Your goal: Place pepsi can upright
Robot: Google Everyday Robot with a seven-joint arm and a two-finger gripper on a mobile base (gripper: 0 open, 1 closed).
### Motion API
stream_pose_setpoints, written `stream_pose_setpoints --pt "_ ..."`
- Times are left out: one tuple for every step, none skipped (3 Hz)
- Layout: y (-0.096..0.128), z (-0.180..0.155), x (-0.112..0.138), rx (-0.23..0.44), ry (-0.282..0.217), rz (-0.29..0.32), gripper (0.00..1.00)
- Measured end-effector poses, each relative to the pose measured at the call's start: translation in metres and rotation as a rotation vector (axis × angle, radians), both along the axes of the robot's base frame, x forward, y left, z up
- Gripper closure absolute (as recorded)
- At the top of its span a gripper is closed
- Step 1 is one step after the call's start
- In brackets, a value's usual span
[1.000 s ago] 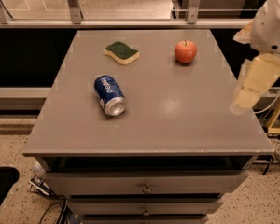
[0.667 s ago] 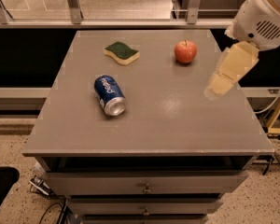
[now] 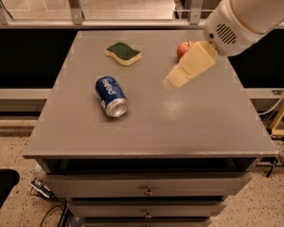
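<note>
The pepsi can (image 3: pixel 111 95) is dark blue with white lettering and lies on its side on the grey table (image 3: pixel 151 126), left of centre, its silver end facing the front. My gripper (image 3: pixel 175 79) hangs from the white arm (image 3: pixel 246 13) at the upper right. It hovers over the table to the right of the can, well apart from it, and holds nothing that I can see.
A green and yellow sponge (image 3: pixel 123 53) lies at the back left of the table. A red apple (image 3: pixel 183 49) sits at the back right, partly hidden behind my gripper. Drawers (image 3: pixel 149 188) are below the table's front edge.
My gripper and arm have moved left from beyond the table's right edge to over the table, closer to the can. The can, sponge and apple have not moved.
</note>
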State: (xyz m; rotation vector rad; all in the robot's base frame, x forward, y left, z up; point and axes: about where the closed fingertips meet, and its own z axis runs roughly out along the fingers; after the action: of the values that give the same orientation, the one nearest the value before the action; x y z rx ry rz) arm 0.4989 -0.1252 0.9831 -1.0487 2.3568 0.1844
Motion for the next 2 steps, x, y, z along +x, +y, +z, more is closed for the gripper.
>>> stream_pose_setpoints --pt "0.0329 0.0036 0.0115 0.007 -0.025 -0.037 0.00" --pt "0.0334 0.0041 0.0124 0.008 -0.025 -0.050 0.00"
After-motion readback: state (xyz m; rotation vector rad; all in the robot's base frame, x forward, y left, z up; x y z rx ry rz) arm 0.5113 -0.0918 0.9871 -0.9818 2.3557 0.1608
